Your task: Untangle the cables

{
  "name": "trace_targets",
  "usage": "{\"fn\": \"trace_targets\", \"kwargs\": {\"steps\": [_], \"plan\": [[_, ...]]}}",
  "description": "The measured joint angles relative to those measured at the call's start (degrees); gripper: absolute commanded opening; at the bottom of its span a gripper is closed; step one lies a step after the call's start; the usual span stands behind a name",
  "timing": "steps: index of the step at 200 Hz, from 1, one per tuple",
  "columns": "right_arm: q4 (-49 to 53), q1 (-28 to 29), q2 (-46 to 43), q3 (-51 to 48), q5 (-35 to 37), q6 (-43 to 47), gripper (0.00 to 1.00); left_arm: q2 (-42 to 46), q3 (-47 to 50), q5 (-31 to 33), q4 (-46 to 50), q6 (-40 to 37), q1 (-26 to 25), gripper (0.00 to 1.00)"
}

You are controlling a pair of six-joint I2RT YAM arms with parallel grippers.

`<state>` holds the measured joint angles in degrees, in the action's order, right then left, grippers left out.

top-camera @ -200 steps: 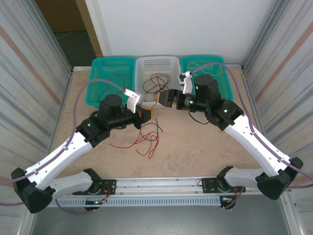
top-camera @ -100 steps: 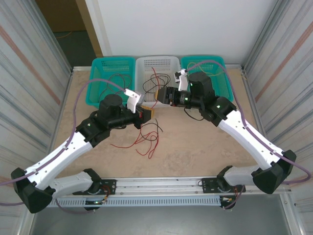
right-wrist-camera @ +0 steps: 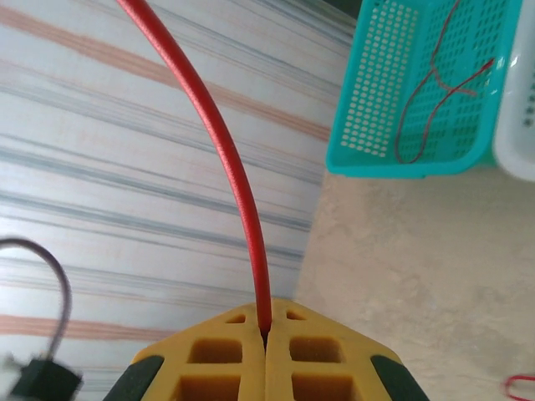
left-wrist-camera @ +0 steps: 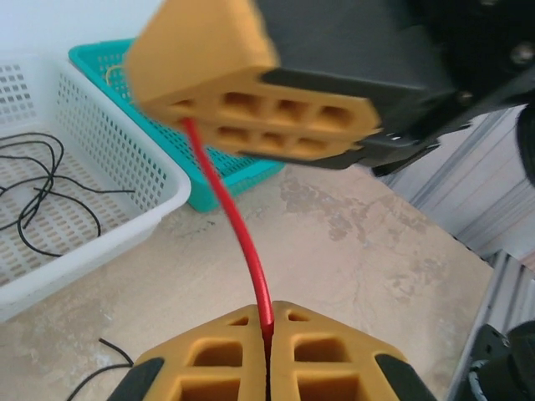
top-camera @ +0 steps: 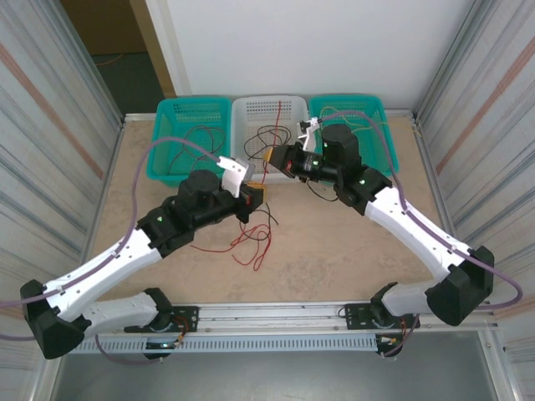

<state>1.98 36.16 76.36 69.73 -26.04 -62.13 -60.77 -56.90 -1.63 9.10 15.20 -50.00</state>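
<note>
- Red cable [left-wrist-camera: 251,259]: one strand pulled fairly taut btwn the 2 claws, up off the surface [top-camera: 334,242]. It sits roughly mid-scene, just in front of the baskets.
- Left claw [left-wrist-camera: 267,347]: clenched on the lower part of that red cable, pads flat together w/ only the wire btwn them.
- Right claw [right-wrist-camera: 266,347]: also clenched on the same red cable, further along it. It sits just above & beyond the left claw, close but not touching.
- Other cables: small heap [top-camera: 248,238] of red + black strands lies on the surface on the near side of the left claw. Loops cross each other, so it looks not yet separated. The held strand prob. trails down into the heap, but can't trace it for sure.
- Already put away, going by the baskets along the far edge:
  - left teal basket [right-wrist-camera: 384,83] has thin red cables in it.
  - white basket [left-wrist-camera: 109,159], the middle one, has black cables.
  - right teal basket [top-camera: 368,102] has pale, maybe yellowish strands, too thin to be sure of colour.
- Progress (judgement): a good part is done, w/ several cables out of the knot & apparently sorted by colour. The step in hand is drawing 1 red strand free of the heap.
- Left to do (judgement):
  - get this red cable fully clear & into a basket, prob. the left teal one.
  - do the same for the remaining red + black strands on the surface. There are only a few, exact count unclear.
- Risk (judgement): w/ both claws on 1 wire, a loop caught lower down could drag the whole heap along instead of freeing the strand.
</note>
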Motion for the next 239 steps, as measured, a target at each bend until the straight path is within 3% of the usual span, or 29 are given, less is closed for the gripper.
{"fn": "trace_targets", "kwargs": {"steps": [60, 70, 89, 108, 151, 190, 239], "plan": [[-8.5, 2.1, 2.0, -2.3, 3.6, -9.5, 0.0, -1.2, 2.9, 12.7, -3.7, 1.6, -1.5, 0.0], [-8.2, 2.1, 1.9, -2.3, 4.4, -9.4, 0.11, -1.0, 3.2, 14.3, -3.8, 1.7, -1.5, 0.0], [-4.2, 1.5, 1.1, -1.7, 6.0, -7.4, 0.4, -0.9, 3.3, 16.7, -3.6, 1.8, -1.4, 0.0], [1.5, -0.3, -0.8, -0.9, 7.3, -4.2, 0.49, -0.5, 3.1, 17.5, -2.8, 2.0, 0.3, 0.0], [10.2, -6.6, -8.1, -0.9, 8.7, 1.1, 0.49, -1.5, -2.1, 13.5, 0.8, 0.9, 13.2, 0.0], [12.9, -6.7, -11.7, -2.9, 8.2, 4.0, 0.41, -11.7, -18.0, 4.3, 1.0, -2.9, 27.1, 0.0], [15.2, -4.6, -11.9, -7.2, 8.1, 6.3, 0.39, -28.6, -34.4, -4.6, -1.3, -7.3, 34.3, 0.0]]}}
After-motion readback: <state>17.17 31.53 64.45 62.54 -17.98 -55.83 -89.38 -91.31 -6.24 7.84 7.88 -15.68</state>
